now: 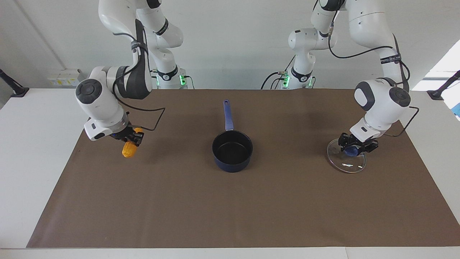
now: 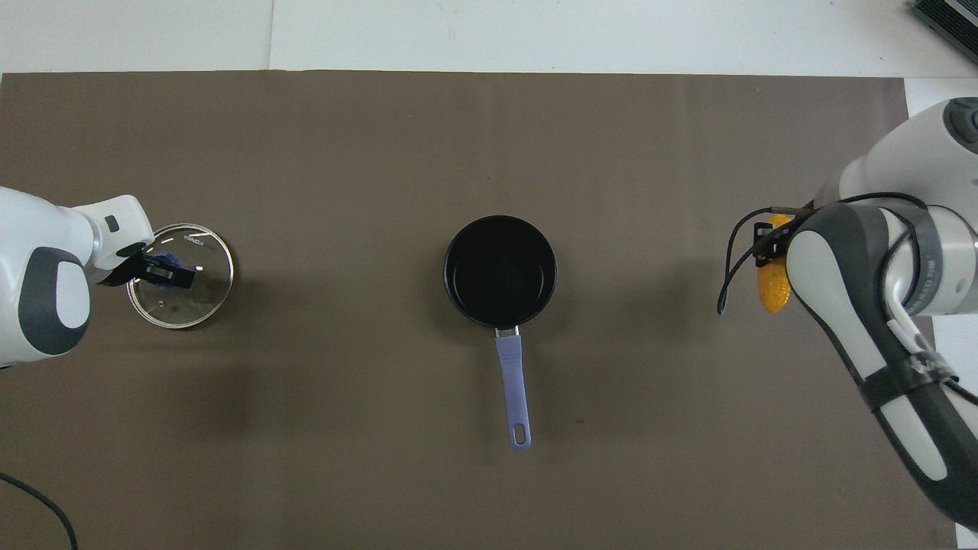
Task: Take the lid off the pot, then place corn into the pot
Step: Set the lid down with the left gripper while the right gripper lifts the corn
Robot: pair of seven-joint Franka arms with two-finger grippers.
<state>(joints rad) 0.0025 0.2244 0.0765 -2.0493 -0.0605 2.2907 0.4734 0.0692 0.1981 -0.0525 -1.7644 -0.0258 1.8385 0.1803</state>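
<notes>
The dark blue pot (image 1: pixel 232 150) stands open in the middle of the brown mat, its long handle pointing toward the robots; it also shows in the overhead view (image 2: pixel 500 269). My left gripper (image 1: pixel 354 148) is shut on the blue knob of the clear glass lid (image 1: pixel 346 163) and holds it flat on the mat at the left arm's end. The overhead view shows the left gripper (image 2: pixel 164 273) and the lid (image 2: pixel 180 298) too. My right gripper (image 1: pixel 133 138) is shut on the yellow-orange corn (image 1: pixel 129 150), held a little above the mat at the right arm's end. The overhead view shows the corn (image 2: pixel 772 294) partly under the arm.
The brown mat (image 1: pixel 230 208) covers most of the white table. Only the pot and the lid rest on it. A cable (image 1: pixel 158 118) loops from the right arm's wrist.
</notes>
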